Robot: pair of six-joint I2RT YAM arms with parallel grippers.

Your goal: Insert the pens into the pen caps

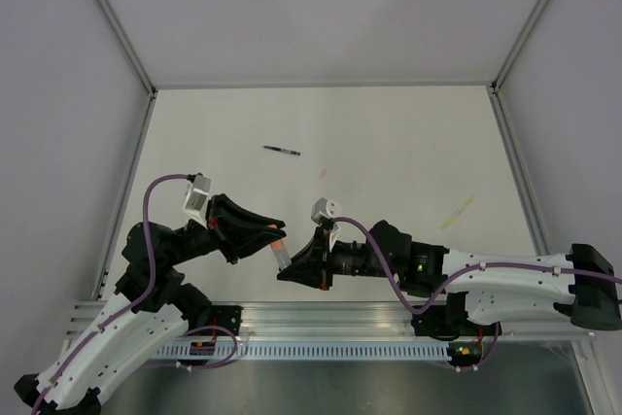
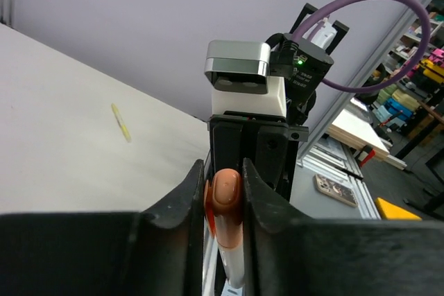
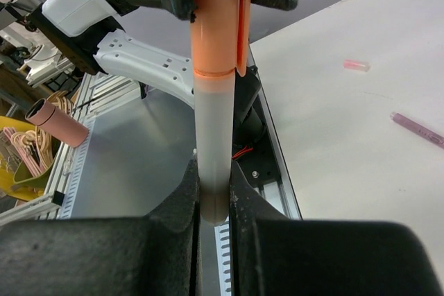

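Observation:
A pen with a whitish barrel (image 3: 211,129) stands between my two grippers, and an orange pen cap (image 2: 226,195) sits on its end. My left gripper (image 2: 223,171) is shut on the cap, both fingers pressed against its sides. My right gripper (image 3: 211,171) is shut on the barrel's other end. In the top view the grippers (image 1: 275,235) (image 1: 285,269) meet tip to tip above the table's near edge. A dark purple pen (image 1: 282,151) lies loose at mid-table. A pale yellow pen (image 1: 458,212) lies to the right, apart from both arms.
A small pink piece (image 3: 356,65) and a pinkish-purple pen (image 3: 416,129) lie on the table in the right wrist view. A small pale bit (image 1: 325,173) rests near the middle. The aluminium rail (image 1: 321,316) runs along the near edge. Grey walls enclose the table.

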